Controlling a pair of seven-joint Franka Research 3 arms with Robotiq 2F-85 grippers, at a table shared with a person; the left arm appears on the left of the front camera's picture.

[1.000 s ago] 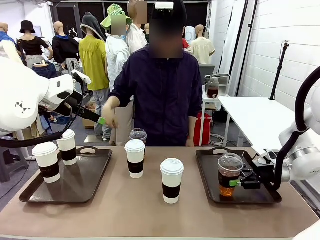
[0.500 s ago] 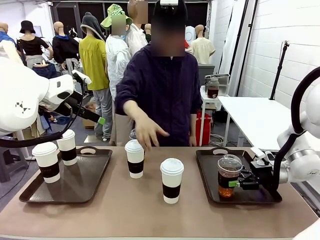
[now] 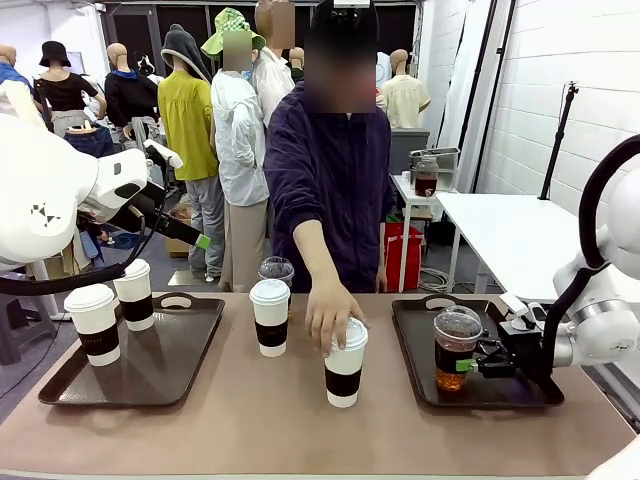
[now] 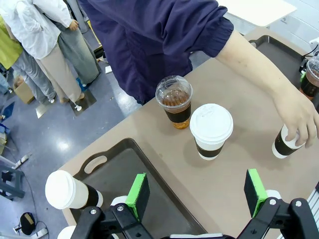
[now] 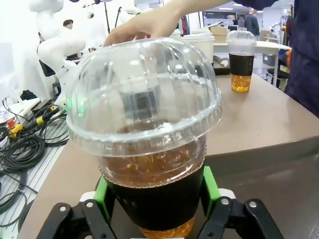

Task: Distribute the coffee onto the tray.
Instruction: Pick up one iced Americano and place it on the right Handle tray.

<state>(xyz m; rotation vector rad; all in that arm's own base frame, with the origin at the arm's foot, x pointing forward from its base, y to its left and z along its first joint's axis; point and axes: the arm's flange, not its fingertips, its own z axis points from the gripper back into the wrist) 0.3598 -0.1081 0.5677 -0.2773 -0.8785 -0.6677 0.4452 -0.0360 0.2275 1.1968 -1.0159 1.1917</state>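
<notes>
Item: clear cup [image 3: 457, 348], domed lid, brown liquid, dark sleeve; stood upright near the middle of the right tray [image 3: 415, 370].

Right gripper [image 3: 468, 366]: set level at the cup's right side; one green pad is seen at each flank of the sleeve; the cup lies dead ahead between the jaws, long axis vertical; whether it is clamped or merely flanked cannot be told. A straight pull back along the fingers is judged to be what would leave it standing.

Left gripper [image 4: 196, 191]: jaws held wide apart, nothing between them; hung above the inner edge of the left tray [image 4: 124, 164].

Left tray: two white cups [image 3: 95, 322] at its left end.

Table [image 3: 250, 420], brown: middle white cup [image 3: 270, 317]; second clear cup [image 3: 277, 272] just behind it; near white cup [image 3: 343, 365] covered by a person's hand [image 3: 330, 315]. The first two are judged nearer the left arm.

Room: white brick wall [image 3: 560, 90] at the right.
</notes>
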